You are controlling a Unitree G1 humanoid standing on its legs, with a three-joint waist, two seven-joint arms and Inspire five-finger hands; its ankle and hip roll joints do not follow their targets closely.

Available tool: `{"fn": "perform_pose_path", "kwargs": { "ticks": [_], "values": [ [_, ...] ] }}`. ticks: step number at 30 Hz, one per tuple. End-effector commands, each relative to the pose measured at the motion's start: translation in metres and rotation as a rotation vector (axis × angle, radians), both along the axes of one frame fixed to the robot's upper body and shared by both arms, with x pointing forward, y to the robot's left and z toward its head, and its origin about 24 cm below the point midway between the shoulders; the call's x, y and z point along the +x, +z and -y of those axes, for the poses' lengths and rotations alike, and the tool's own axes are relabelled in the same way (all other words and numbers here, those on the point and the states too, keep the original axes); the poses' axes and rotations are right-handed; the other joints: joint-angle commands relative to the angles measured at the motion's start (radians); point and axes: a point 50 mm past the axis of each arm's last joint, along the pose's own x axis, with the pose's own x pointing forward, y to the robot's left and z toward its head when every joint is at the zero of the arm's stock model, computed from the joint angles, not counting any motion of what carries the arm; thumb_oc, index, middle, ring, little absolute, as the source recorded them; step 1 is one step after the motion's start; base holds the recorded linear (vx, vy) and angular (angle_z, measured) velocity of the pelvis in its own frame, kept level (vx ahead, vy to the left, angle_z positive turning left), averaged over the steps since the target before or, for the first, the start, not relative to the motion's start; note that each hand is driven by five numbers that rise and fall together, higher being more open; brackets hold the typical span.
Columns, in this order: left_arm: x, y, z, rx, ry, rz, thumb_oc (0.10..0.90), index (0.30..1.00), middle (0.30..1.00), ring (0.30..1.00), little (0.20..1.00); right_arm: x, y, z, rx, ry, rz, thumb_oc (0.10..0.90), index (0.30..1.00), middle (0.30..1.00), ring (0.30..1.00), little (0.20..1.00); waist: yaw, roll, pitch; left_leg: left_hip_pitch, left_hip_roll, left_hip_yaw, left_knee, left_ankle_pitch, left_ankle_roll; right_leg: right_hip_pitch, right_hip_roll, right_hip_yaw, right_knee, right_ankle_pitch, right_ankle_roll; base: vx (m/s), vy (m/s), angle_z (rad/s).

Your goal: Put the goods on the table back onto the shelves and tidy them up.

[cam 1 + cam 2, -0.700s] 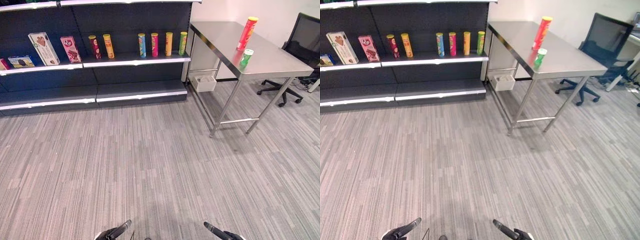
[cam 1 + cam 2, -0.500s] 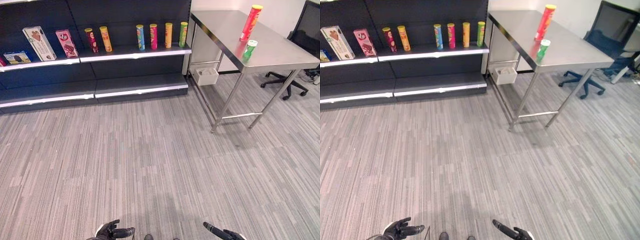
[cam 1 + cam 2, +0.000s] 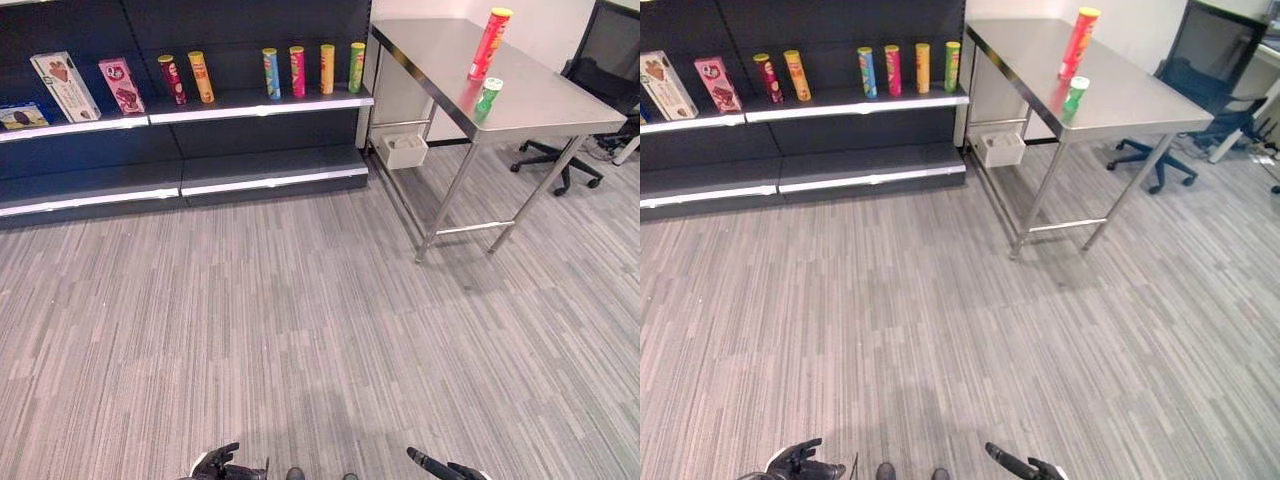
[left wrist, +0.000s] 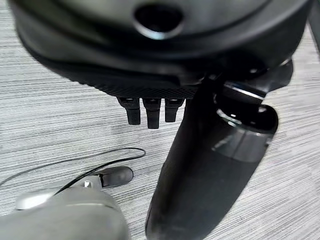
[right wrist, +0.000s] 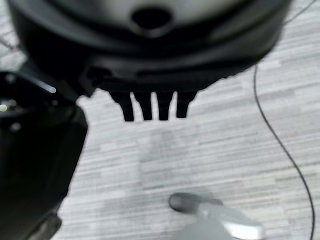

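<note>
A tall red can [image 3: 490, 43] and a short green can [image 3: 488, 96] stand on the steel table [image 3: 545, 100] at the far right. To its left runs the dark shelf [image 3: 260, 103], where several coloured cans [image 3: 297, 71] stand in a row. More cans [image 3: 201, 77] and snack boxes [image 3: 65, 86] stand further left. My left hand [image 3: 218, 466] and right hand [image 3: 440, 467] hang low over the carpet, far from the table. Both are open and hold nothing. In the wrist views the left fingers [image 4: 150, 111] and right fingers [image 5: 150, 107] hang relaxed over the floor.
Grey striped carpet lies between me and the shelf. A white bin [image 3: 404, 151] sits under the table's left end. A black office chair [image 3: 600, 70] stands behind the table at the right. The lower shelf board [image 3: 270, 170] is bare.
The whole view has shifted as the camera moved. My left hand has stayed at the bottom edge and turned. The right hand stays where it was.
</note>
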Motion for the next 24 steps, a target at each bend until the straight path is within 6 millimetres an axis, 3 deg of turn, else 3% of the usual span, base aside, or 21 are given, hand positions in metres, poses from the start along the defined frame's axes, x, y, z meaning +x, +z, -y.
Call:
{"fn": "perform_pose_path", "kwargs": {
  "ticks": [1,4,7,9,11,12,13,14,15,16,18,19,20,21,22,23,24],
  "values": [
    [0.035,0.011,0.003,-0.007,-0.036,0.113,0.8,0.9,0.9,0.9,0.9,0.021,0.014,0.023,-0.073,0.02,0.085,0.8,0.9,0.9,0.9,0.9,0.007,-0.001,0.0,0.02,0.06,0.006,0.015,-0.067,-0.057,-0.032,-0.048,-0.016,0.013,0.008,0.098,0.03,-0.097,-0.03],
    [0.046,0.016,-0.001,-0.002,-0.015,0.154,0.8,0.9,0.9,0.9,0.9,0.026,0.016,0.024,-0.07,0.011,0.108,0.8,0.9,0.9,0.9,0.9,0.007,-0.013,0.037,-0.068,0.067,0.011,0.181,-0.111,-0.063,-0.063,-0.045,-0.006,0.055,-0.012,0.074,0.03,-0.123,-0.02],
    [0.051,0.019,-0.002,-0.002,-0.01,0.176,0.8,0.9,0.9,0.9,0.9,0.029,0.017,0.024,-0.07,0.014,0.119,0.8,0.9,0.9,0.9,0.9,0.009,-0.02,0.052,-0.129,0.069,0.008,0.292,-0.117,-0.069,-0.07,-0.044,-0.005,0.068,-0.023,0.061,0.01,-0.105,-0.05],
    [0.057,0.023,-0.002,-0.005,-0.003,0.206,0.8,0.9,0.9,0.9,0.9,0.032,0.02,0.025,-0.073,0.015,0.139,0.8,0.9,0.9,0.9,0.9,0.016,-0.029,0.077,-0.227,0.075,-0.015,0.445,-0.067,-0.072,-0.068,-0.04,-0.005,0.081,-0.029,0.043,0.03,-0.153,0.0],
    [0.057,0.023,-0.002,-0.007,0.02,0.213,0.8,0.9,0.9,0.9,0.9,0.037,0.023,0.028,-0.085,0.021,0.159,0.8,0.9,0.9,0.9,0.9,0.027,-0.039,0.099,-0.338,0.059,-0.024,0.555,-0.039,-0.05,-0.049,-0.035,-0.007,0.086,-0.058,0.027,0.26,-0.13,0.06],
    [0.055,0.022,0.0,-0.017,0.023,0.21,0.8,0.9,0.9,0.9,0.9,0.041,0.025,0.028,-0.083,0.027,0.174,0.8,0.9,0.9,0.9,0.9,0.043,-0.037,0.086,-0.392,0.044,-0.013,0.46,-0.051,-0.043,-0.022,-0.03,-0.001,0.068,-0.075,0.039,0.46,-0.021,0.11],
    [0.052,0.021,0.001,-0.02,0.013,0.201,0.8,0.9,0.9,0.9,0.9,0.044,0.028,0.029,-0.084,0.023,0.195,0.8,0.9,0.9,0.9,0.9,0.055,-0.032,0.083,-0.396,0.05,-0.005,0.359,-0.002,-0.053,0.004,-0.025,0.005,0.057,-0.084,0.045,0.63,0.097,0.08],
    [0.049,0.021,0.0,-0.015,-0.005,0.193,0.8,0.9,0.9,0.9,0.9,0.049,0.032,0.031,-0.094,0.03,0.22,0.8,0.9,0.9,0.9,0.9,0.076,-0.013,0.073,-0.414,0.066,0.034,0.143,0.087,-0.073,0.048,-0.013,0.014,0.046,-0.114,0.053,0.67,0.1,-0.27],
    [0.047,0.02,-0.003,0.002,-0.016,0.18,0.8,0.9,0.9,0.9,0.9,0.054,0.035,0.033,-0.107,0.027,0.241,0.8,0.9,0.9,0.9,0.9,0.095,-0.014,0.068,-0.467,0.069,0.068,0.022,0.123,-0.085,0.094,-0.008,0.036,0.033,-0.132,0.056,0.71,0.114,-0.25],
    [0.043,0.018,-0.005,0.007,-0.018,0.162,0.8,0.9,0.9,0.9,0.9,0.058,0.037,0.033,-0.107,0.035,0.255,0.8,0.9,0.9,0.9,0.9,0.095,-0.014,0.055,-0.472,0.069,0.106,0.003,0.121,-0.088,0.119,-0.007,0.044,0.031,-0.15,0.061,0.73,0.16,-0.26],
    [0.022,0.011,-0.011,0.017,0.013,0.106,0.8,0.9,0.9,0.9,0.9,0.063,0.039,0.026,-0.099,0.11,0.271,0.8,0.9,0.9,0.9,0.9,0.129,-0.012,-0.008,-0.417,0.044,0.061,0.003,0.198,-0.073,0.157,-0.024,0.109,0.063,-0.182,0.073,0.85,0.29,-0.96],
    [0.018,0.01,-0.013,0.025,0.015,0.093,0.8,0.9,0.9,0.9,0.9,0.062,0.038,0.024,-0.095,0.118,0.262,0.8,0.9,0.9,0.9,0.9,0.139,-0.027,-0.022,-0.396,0.034,0.063,0.005,0.199,-0.062,0.159,-0.048,0.117,0.09,-0.175,0.091,0.82,0.299,-2.18],
    [0.014,0.009,-0.016,0.031,0.023,0.076,0.8,0.9,0.9,0.9,0.9,0.059,0.034,0.021,-0.082,0.125,0.243,0.8,0.9,0.9,0.9,0.9,0.151,-0.046,-0.04,-0.357,0.011,0.065,0.018,0.172,-0.042,0.12,-0.092,0.121,0.22,-0.1,0.138,0.68,0.301,-1.94],
    [0.015,0.01,-0.019,0.04,0.032,0.082,0.8,0.9,0.9,0.9,0.9,0.06,0.033,0.02,-0.082,0.152,0.228,0.8,0.9,0.9,0.9,0.9,0.148,-0.053,-0.023,-0.306,-0.016,0.07,0.028,0.132,-0.011,0.044,-0.125,0.128,0.431,0.051,0.182,0.56,0.298,-1.15],
    [0.018,0.012,-0.02,0.039,0.039,0.094,0.8,0.9,0.9,0.9,0.9,0.061,0.034,0.02,-0.084,0.152,0.229,0.8,0.9,0.9,0.9,0.9,0.143,-0.049,-0.011,-0.275,-0.022,0.069,0.03,0.112,0.002,-0.007,-0.137,0.118,0.534,0.123,0.188,0.45,0.364,-0.15],
    [0.023,0.014,-0.022,0.049,0.039,0.106,0.8,0.9,0.9,0.9,0.9,0.063,0.034,0.018,-0.084,0.146,0.235,0.8,0.9,0.9,0.9,0.9,0.13,-0.017,0.011,-0.205,-0.011,0.072,0.02,0.07,0.029,-0.111,-0.161,0.069,0.711,0.209,0.175,0.51,0.376,0.13],
    [0.032,0.018,-0.023,0.06,0.033,0.134,0.8,0.9,0.9,0.9,0.9,0.062,0.032,0.016,-0.082,0.122,0.232,0.8,0.9,0.9,0.9,0.9,0.093,0.015,0.044,-0.114,-0.004,0.063,0.003,0.014,0.038,-0.251,-0.227,-0.069,0.764,0.082,0.143,0.55,0.314,0.43]
  ]
}}
